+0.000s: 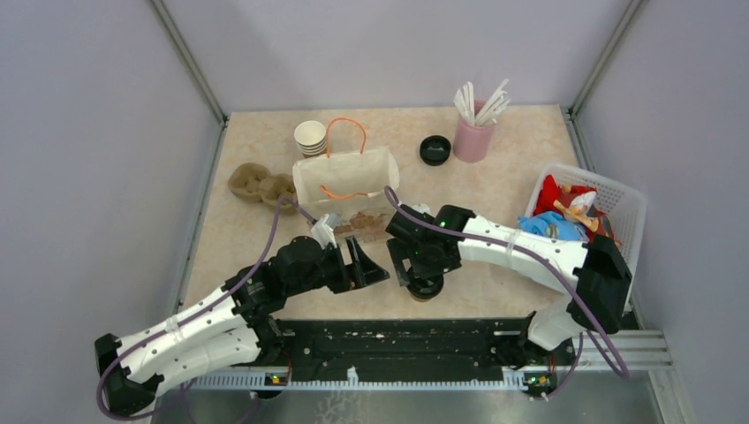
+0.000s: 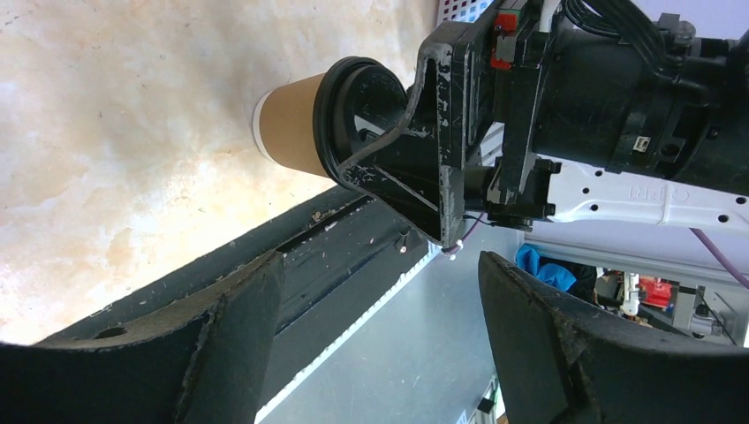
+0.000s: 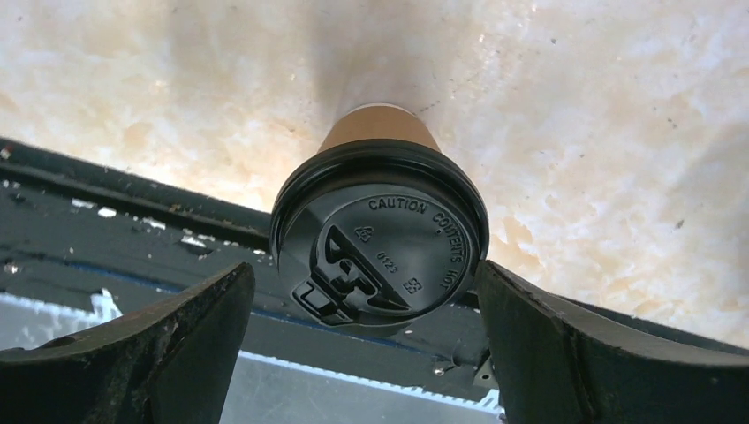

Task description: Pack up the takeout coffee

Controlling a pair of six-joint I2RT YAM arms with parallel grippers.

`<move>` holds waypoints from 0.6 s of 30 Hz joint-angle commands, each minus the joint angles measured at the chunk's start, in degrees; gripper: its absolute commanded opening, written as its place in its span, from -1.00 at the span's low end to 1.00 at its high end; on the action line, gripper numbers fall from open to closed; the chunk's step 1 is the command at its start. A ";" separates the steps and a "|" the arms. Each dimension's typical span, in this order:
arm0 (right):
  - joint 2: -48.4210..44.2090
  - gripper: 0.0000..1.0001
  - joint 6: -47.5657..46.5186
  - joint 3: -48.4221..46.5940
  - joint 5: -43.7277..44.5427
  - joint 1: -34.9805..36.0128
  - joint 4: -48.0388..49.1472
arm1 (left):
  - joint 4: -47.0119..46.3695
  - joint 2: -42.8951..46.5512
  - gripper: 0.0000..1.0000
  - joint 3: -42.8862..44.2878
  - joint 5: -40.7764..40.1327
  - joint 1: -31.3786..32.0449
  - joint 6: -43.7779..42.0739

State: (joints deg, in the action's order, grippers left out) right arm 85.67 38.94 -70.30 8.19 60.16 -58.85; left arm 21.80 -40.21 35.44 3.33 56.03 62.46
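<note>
The takeout coffee (image 1: 427, 288), a brown paper cup with a black lid, stands upright on the table near the front black rail. In the right wrist view the coffee (image 3: 380, 243) sits between the spread fingers of my right gripper (image 3: 366, 353), and the right finger (image 3: 548, 344) is at the lid's rim. My right gripper (image 1: 422, 269) is open directly over the cup. My left gripper (image 1: 371, 263) is open and empty just left of it. In the left wrist view the coffee (image 2: 296, 124) is partly hidden behind the right gripper's finger (image 2: 424, 141), beyond my left gripper (image 2: 380, 344).
A white paper bag with orange handles (image 1: 344, 181) stands open behind the grippers. A stack of lidless cups (image 1: 310, 137), a cardboard cup carrier (image 1: 261, 183), a loose black lid (image 1: 435, 150), a pink straw holder (image 1: 472, 134) and a white basket (image 1: 618, 199) of items sit around.
</note>
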 commanded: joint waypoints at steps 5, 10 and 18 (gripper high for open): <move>1.63 0.88 10.11 -4.55 7.91 2.16 -3.89 | 0.66 -0.42 0.73 -0.05 -0.72 0.04 -0.94; 3.09 0.89 11.95 -6.31 9.70 2.93 -4.52 | 0.74 -0.17 0.73 -0.03 -1.71 0.02 -1.47; 4.11 0.79 12.83 -5.27 10.13 2.94 -3.70 | 1.75 0.91 0.75 0.10 -2.63 0.03 -2.30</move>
State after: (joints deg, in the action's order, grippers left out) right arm 88.82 50.19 -74.30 16.23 62.39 -62.46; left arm 24.12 -40.47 35.44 1.83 56.03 61.71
